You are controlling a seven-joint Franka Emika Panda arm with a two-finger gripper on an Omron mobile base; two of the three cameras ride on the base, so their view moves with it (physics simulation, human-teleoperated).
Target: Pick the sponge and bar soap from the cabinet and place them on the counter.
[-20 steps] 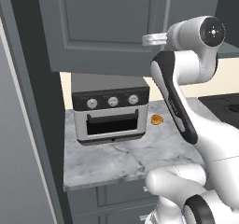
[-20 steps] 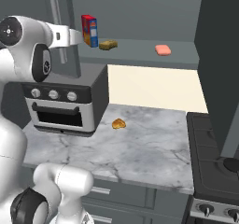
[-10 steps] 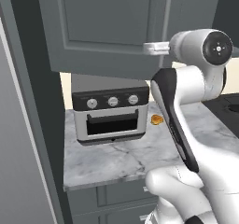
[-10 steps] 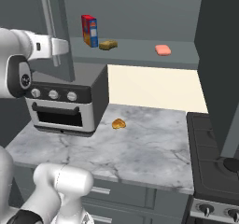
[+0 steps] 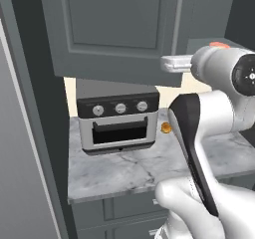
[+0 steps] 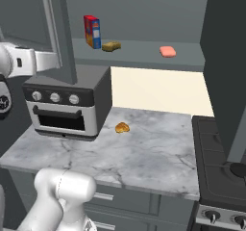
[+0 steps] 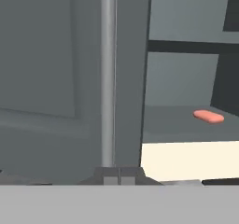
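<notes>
Cabinet shelf: red box, sponge, bar soap. Counter: toaster oven, orange lump.

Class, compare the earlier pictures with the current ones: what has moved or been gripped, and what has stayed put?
The arm moved down and back, drawing the gripper away from the cabinet door's handle, its fingers closed. The sponge, bar soap and red box stayed on the shelf, the orange lump on the counter.
</notes>
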